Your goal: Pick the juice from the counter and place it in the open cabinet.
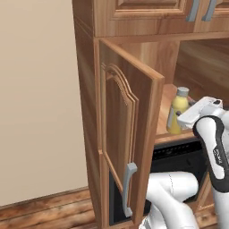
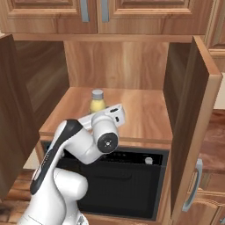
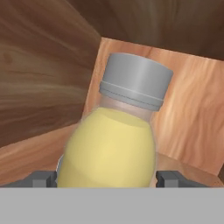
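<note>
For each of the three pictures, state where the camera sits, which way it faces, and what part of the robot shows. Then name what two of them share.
Left base view: behind the arm, left side, facing the open cabinet; arm at lower right.
Right base view: behind, right side, facing the shelf; arm at lower left.
Hand view: on the hand, facing the juice between the fingertips.
Shared: both base views show the juice standing upright on the shelf.

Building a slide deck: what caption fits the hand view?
Yellow juice bottle with grey cap, upright between the gripper fingers, inside the wooden cabinet.
</note>
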Controlling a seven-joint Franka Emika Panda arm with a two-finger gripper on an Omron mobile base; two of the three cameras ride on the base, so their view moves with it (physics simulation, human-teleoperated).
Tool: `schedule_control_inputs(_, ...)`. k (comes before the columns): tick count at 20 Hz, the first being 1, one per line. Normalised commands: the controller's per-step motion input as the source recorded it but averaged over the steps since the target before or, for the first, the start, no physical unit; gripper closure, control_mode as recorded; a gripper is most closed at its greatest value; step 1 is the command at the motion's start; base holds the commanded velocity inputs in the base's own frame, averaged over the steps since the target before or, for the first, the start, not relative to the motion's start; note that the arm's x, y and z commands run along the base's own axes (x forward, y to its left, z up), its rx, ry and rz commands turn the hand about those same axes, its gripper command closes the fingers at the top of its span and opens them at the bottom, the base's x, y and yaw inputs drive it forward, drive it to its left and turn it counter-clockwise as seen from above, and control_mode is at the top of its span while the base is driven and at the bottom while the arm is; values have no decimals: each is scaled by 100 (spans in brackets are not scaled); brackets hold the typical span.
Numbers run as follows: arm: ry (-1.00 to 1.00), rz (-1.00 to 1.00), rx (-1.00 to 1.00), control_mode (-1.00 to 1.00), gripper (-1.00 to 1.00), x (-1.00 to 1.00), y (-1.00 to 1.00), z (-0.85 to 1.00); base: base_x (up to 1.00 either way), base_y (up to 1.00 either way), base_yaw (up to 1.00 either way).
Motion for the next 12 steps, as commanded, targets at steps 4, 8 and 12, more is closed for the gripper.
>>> schedule_control_inputs(4,0,0,0,-100,100,85,0,-35,0,0,0)
schedule_control_inputs(8,0,0,0,-100,100,76,0,-16,0,0,0)
schedule_control_inputs(12,2,2,0,-100,100,47,-12,-1,0,0,0)
